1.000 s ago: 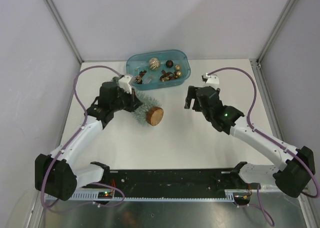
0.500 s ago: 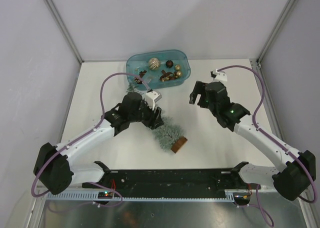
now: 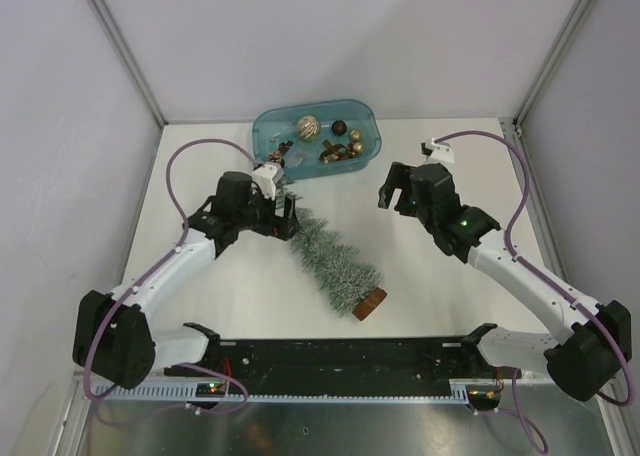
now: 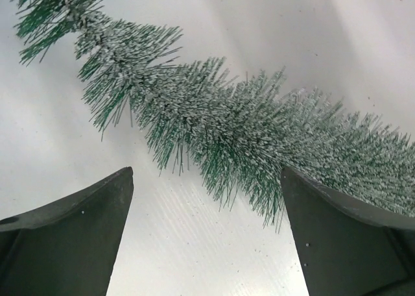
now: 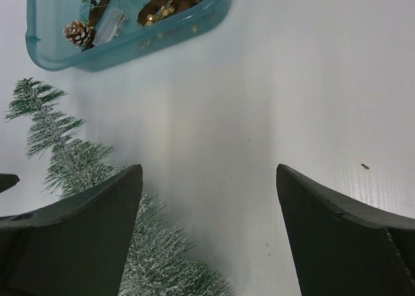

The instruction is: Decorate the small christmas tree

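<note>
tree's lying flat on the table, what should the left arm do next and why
Probably regrip the small christmas tree with the left gripper and stand it on its wood base: it lies on its side, the jaws are open beside its tip, and the ornaments sit in the blue tub.

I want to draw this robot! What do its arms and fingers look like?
Both arms look alike: the left arm and right arm have white tube-like segments joined by chunky black joints. A purple cable loops along each. A small green light glows on the right one. The fingers are dark grey wedges.
</note>
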